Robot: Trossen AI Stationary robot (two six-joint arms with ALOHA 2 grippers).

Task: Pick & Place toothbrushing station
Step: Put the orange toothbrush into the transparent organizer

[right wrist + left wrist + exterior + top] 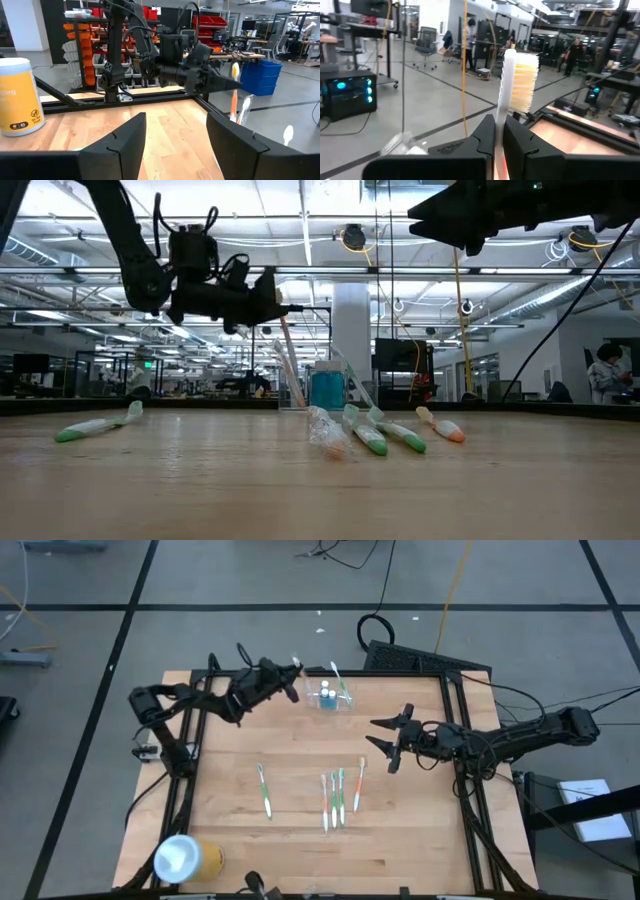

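The left arm is stretched out over the far side of the wooden table (230, 830), its left gripper (291, 670) pinched tight on a toothbrush (512, 75) with a white handle and pale yellow bristles. The brush stands up between the two dark fingers (485, 135), its bristled head clear above them. From table height that gripper hangs above the boards, the brush slanting down toward the holder.

Over on the other side, the right arm reaches in from the table's right edge, and the right gripper (388, 745) has its claw spread wide with nothing in it, held above the table near the row of brushes.

The toothbrushing station (329, 697) sits on the far part of the table, just beside the left gripper. It's a clear, colourless plastic holder with a white toothbrush leaning out of it and something blue inside; from the low view the blue shows as an upright block (326, 388) behind the transparent wall.

Five more toothbrushes lie flat nearer the front: one green-and-white brush (264, 789) on its own, three close together (333, 798), and an orange-handled one (359, 785) beside them.

At the front left corner lies a yellow canister (186, 858) with a white lid; its label print is only partly readable.
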